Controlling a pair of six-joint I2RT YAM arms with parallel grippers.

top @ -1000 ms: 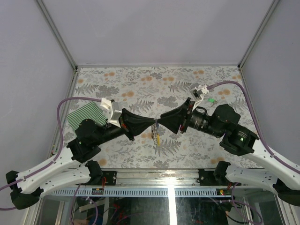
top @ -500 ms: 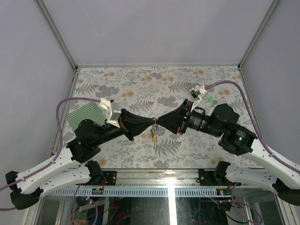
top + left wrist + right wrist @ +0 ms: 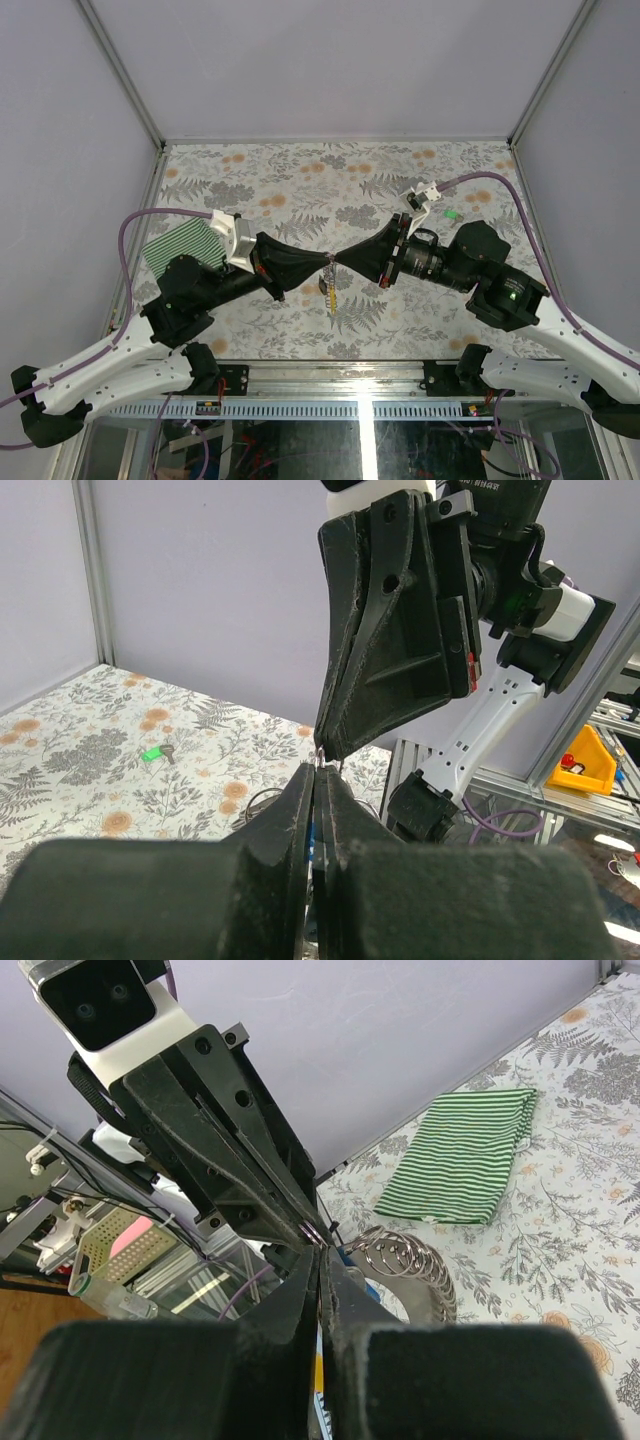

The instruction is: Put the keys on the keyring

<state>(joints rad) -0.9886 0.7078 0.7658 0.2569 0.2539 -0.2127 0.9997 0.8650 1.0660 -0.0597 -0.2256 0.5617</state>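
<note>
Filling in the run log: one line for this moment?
left gripper: shut on keyring | right gripper: shut, tip to tip with left | keyring: hanging clear of table | green key: on table, right side

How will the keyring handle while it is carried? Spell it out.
Probably floppy: the keyring hangs slack below where the left gripper and right gripper meet, with its yellow tag lowest. It is likely to swing when moved, being a springy coil of wire. It seems light: a pinch at the tips alone carries it.

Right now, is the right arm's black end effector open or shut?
Shut: the right end effector has fingers pressed together, no gap.
</note>
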